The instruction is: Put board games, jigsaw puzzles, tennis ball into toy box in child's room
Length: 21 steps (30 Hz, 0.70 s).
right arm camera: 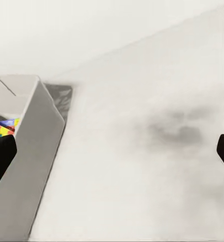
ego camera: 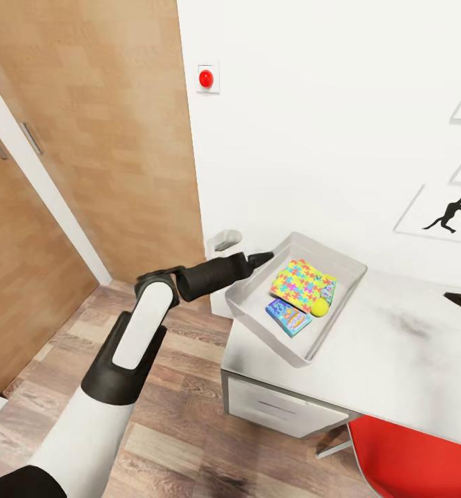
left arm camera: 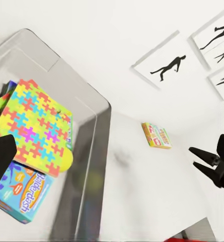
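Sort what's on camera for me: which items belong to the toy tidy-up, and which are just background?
Job items: toy box; jigsaw puzzle, blue board game and tennis ball already inside it; another board game out on the table.

Background: red chair, wall button, silhouette picture, white bin.

the light grey toy box [ego camera: 254, 319] sits on the table [ego camera: 396, 360] holding a jigsaw puzzle [ego camera: 300, 282], tennis ball [ego camera: 320, 308] and 1 blue board game [ego camera: 289, 317].
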Tool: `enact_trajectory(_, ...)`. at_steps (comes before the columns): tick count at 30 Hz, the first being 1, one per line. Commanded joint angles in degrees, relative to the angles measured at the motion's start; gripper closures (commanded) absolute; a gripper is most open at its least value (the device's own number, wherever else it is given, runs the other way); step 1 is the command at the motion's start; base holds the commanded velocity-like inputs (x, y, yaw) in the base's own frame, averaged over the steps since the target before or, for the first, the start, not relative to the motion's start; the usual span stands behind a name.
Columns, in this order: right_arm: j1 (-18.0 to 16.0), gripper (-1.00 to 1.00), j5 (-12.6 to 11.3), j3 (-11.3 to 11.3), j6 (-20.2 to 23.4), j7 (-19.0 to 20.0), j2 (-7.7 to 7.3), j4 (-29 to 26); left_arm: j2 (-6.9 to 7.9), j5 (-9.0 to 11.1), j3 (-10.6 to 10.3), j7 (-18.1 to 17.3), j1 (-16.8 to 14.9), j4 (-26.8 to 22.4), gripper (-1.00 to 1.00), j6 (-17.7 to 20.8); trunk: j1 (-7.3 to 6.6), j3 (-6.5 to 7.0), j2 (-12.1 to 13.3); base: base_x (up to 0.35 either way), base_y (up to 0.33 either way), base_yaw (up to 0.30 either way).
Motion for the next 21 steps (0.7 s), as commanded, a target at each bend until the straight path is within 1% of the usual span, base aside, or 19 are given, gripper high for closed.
enact_trajectory(1, 0.0, -1.00, -0.8, -0.1, 0.2, -0.5, -0.03, 0.0, -0.03, 0.5, -0.1, 0.6, -0.1, 0.0, -1.00, 0.2, 0.04, -0.10, -0.1, 0.000, 0.000, -0.037)
enact_trajectory(2, 1.4, -1.00, -0.7, -1.4, 0.2, 2.4, -0.69, 0.0, -0.42, 1.0, -1.5, 0.9, 0.1, -0.2, -1.00, -0.1, 0.04, -0.10, -0.1, 0.000, 0.000, -0.076)
enact_trajectory(3, 1.4, -1.00, -0.7, -1.4, 0.2, 2.4, -0.69, 0.0, -0.42, 1.0, -1.5, 0.9, 0.1, -0.2, -1.00, -0.1, 0.04, -0.10, -0.1, 0.000, 0.000, -0.076)
enact_trajectory(5, 4.1, -1.00, -0.7, -3.4, 0.2, 7.9, -1.95, 0.0, -0.98, 2.2, -4.2, 1.7, 0.5, -0.4, -1.00, -0.9, 0.04, -0.10, -0.1, 0.000, 0.000, -0.133)
enact_trajectory(6, 4.1, -1.00, -0.7, -3.4, 0.2, 7.9, -1.95, 0.0, -0.98, 2.2, -4.2, 1.7, 0.5, -0.4, -1.00, -0.9, 0.04, -0.10, -0.1, 0.000, 0.000, -0.150)
enact_trajectory(7, 5.2, -1.00, -0.7, -4.1, 0.2, 10.4, -2.59, 0.0, -1.19, 2.8, -5.4, 2.1, 0.6, -0.5, -1.00, -1.3, 0.04, -0.10, -0.1, 0.000, 0.000, -0.176)
enact_trajectory(8, 5.2, -1.00, -0.7, -4.1, 0.2, 10.4, -2.59, 0.0, -1.19, 2.8, -5.4, 2.1, 0.6, -0.5, -1.00, -1.3, 0.04, -0.10, -0.1, 0.000, 0.000, -0.176)
enact_trajectory(10, 6.8, -1.00, -0.7, -5.2, 0.2, 14.6, -3.80, 0.0, -1.47, 3.7, -7.3, 2.9, 0.9, -0.6, -1.00, -2.2, 0.04, -0.10, -0.1, 0.000, 0.000, -0.206)
enact_trajectory(11, 6.8, -1.00, -0.7, -5.2, 0.2, 14.6, -3.80, 0.0, -1.47, 3.7, -7.3, 2.9, 0.9, -0.6, -1.00, -2.2, 0.04, -0.10, -0.1, 0.000, 0.000, -0.215)
enact_trajectory(13, 7.8, -1.00, -0.6, -5.8, 0.2, 17.4, -4.52, 0.0, -1.66, 4.2, -8.5, 3.6, 1.1, -0.8, -1.00, -2.8, 0.04, -0.10, -0.1, 0.000, 0.000, -0.234)
enact_trajectory(14, 7.8, -1.00, -0.6, -5.8, 0.2, 17.4, -4.52, 0.0, -1.66, 4.2, -8.5, 3.6, 1.1, -0.8, -1.00, -2.8, 0.04, -0.10, -0.1, 0.000, 0.000, -0.240)
enact_trajectory(18, 8.6, -1.00, -0.4, -6.4, 0.2, 19.8, -5.12, 0.0, -1.82, 4.8, -9.7, 4.3, 1.6, -0.9, -1.00, -3.5, 0.04, -0.10, -0.1, 0.000, 0.000, -0.253)
enact_trajectory(21, 8.8, -1.00, -0.4, -6.5, 0.2, 20.3, -5.25, 0.0, -1.85, 4.9, -10.0, 4.5, 1.8, -0.9, -1.00, -3.8, 0.04, -0.10, -0.1, 0.000, 0.000, -0.264)
